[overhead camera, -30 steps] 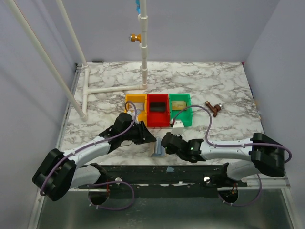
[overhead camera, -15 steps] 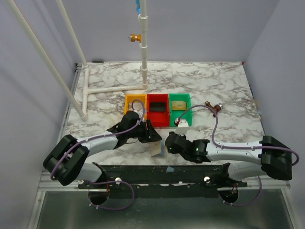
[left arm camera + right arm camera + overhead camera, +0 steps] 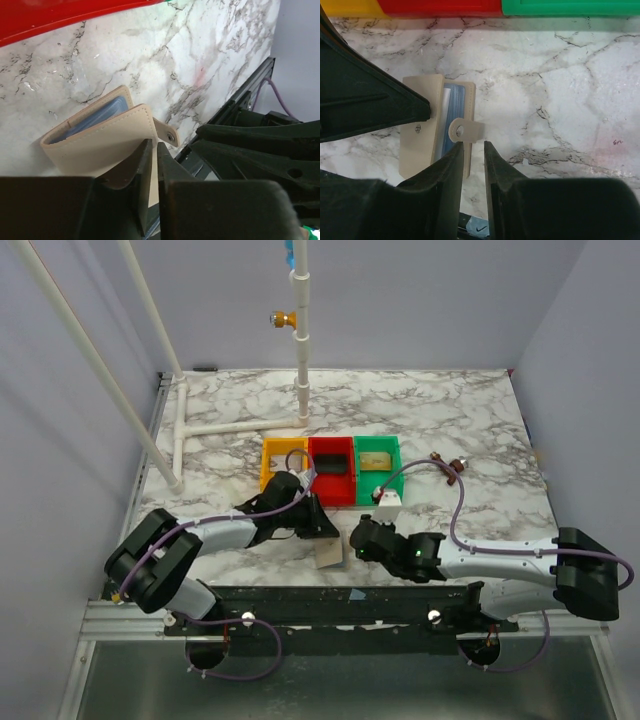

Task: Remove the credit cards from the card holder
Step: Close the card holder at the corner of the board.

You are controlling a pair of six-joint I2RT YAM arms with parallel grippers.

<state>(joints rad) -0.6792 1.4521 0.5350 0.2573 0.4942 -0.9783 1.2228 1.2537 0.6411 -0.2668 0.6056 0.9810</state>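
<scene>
Now left claw (image 3: 151,146) touches the card holder (image 3: 95,150) by the near edge of the desk (image 3: 560,100); right claw (image 3: 474,145), barely parted, empty, faces its tab (image 3: 465,131).

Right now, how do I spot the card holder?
Near the front edge of the marble table, before the red plastic tray, sits a tan-beige bifold card holder. Unlike that rigid tray, it is soft, blue-lined, with a snap tab.
</scene>
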